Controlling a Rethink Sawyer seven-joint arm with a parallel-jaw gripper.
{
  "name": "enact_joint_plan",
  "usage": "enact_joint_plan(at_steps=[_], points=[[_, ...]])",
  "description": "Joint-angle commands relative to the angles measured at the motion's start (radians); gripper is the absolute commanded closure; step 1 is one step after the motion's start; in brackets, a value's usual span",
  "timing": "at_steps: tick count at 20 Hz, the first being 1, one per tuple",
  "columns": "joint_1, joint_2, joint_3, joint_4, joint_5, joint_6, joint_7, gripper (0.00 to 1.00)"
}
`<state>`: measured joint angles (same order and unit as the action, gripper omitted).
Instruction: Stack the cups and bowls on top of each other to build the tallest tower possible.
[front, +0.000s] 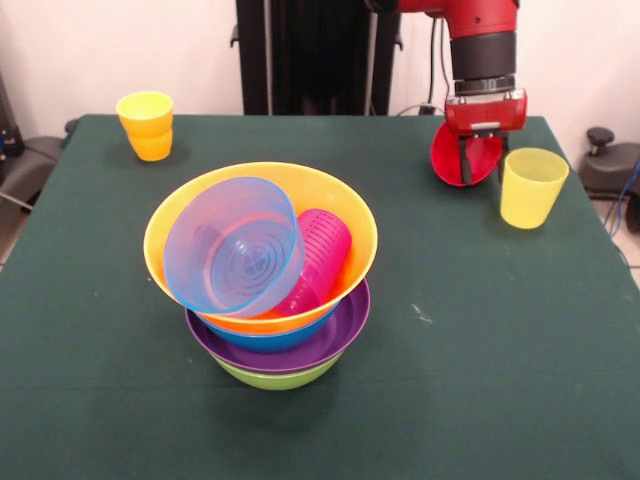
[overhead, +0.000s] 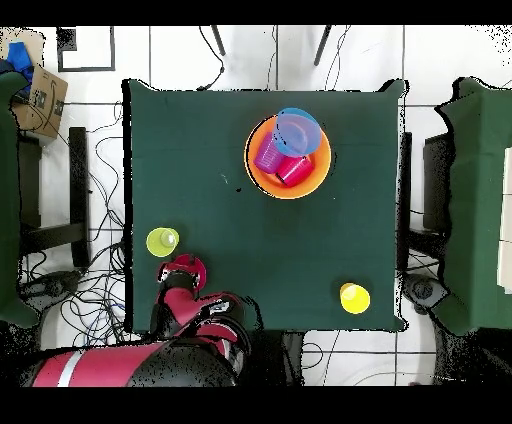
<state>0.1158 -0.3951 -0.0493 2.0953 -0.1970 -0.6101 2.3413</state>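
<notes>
The tower stands mid-table: green bowl (front: 275, 376) at the bottom, then purple (front: 345, 325), blue (front: 262, 338) and the wide orange bowl (front: 335, 200) (overhead: 300, 188) on top. Inside the orange bowl a translucent blue small bowl (front: 235, 250) (overhead: 298, 130) leans on its side beside a lying translucent purple cup (front: 318, 258) (overhead: 268, 155). A red cup (overhead: 293, 170) shows there only from overhead. My gripper (front: 478, 165) (overhead: 180, 272) is open at the rim of the red-pink small bowl (front: 450, 155) (overhead: 192, 268), tilted at the table. A pale yellow cup (front: 533, 187) (overhead: 162, 241) stands right beside it.
An orange-yellow cup (front: 146, 125) (overhead: 354, 297) stands upright near the table's corner on the robot's side. The black pedestal (front: 310, 55) rises behind the table. A cardboard box (overhead: 40, 95), chairs and cables lie on the floor around the table.
</notes>
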Motion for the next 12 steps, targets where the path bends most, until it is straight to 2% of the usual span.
enact_joint_plan(at_steps=[1,4,6,9,12], points=[[-0.090,-0.006,0.066,-0.091,-0.024,0.281,0.024,1.00],[-0.162,-0.110,0.106,-0.012,-0.071,0.388,0.012,1.00],[-0.277,-0.367,0.188,0.131,-0.096,0.576,-0.013,1.00],[-0.462,-0.662,0.373,0.275,-0.017,0.848,-0.103,1.00],[-0.608,-0.806,0.524,0.339,0.093,0.996,-0.225,1.00]])
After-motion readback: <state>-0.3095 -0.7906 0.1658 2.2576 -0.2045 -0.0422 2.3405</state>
